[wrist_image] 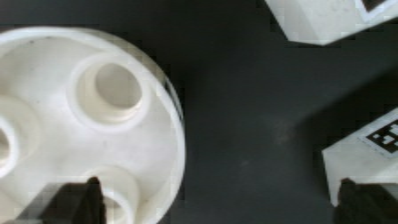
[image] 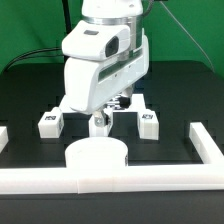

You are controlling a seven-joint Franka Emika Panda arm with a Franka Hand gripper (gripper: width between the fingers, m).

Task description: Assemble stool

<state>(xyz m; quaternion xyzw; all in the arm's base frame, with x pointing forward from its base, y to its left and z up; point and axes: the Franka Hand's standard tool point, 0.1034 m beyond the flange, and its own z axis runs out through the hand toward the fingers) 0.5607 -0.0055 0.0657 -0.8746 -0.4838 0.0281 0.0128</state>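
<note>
Nearest the camera, a long white border rail (image: 110,181) was laid across the front of the black bench (image: 25,100). Just behind it, touching or nearly so, the stool's round seat (image: 97,153) was seen lying flat. Farther back, three blocky legs were set in a row, well apart: a left leg (image: 48,123) on the exterior view's left, a middle leg (image: 99,124) under the arm, and a right leg (image: 148,122) on the exterior view's right. None was yet fitted to the seat.

The hand (wrist_image: 222,203) was held low, its fingers (wrist_image: 77,200) spread wide with nothing gripped — released. In the wrist view one finger was seen over the seat's rim and the other over the end of a leg; whether the seat was touched could not be told. Round sockets (wrist_image: 112,88) were shown facing up.

The seat was judged to be stiff, light moulded plastic, smooth and likely slippery — a deep round dish with a side wall to pinch. It would best be taken squarely across the rim or at a socket wall, so that it would not be tilted. The flat-sided legs were judged easier to clamp.
</note>
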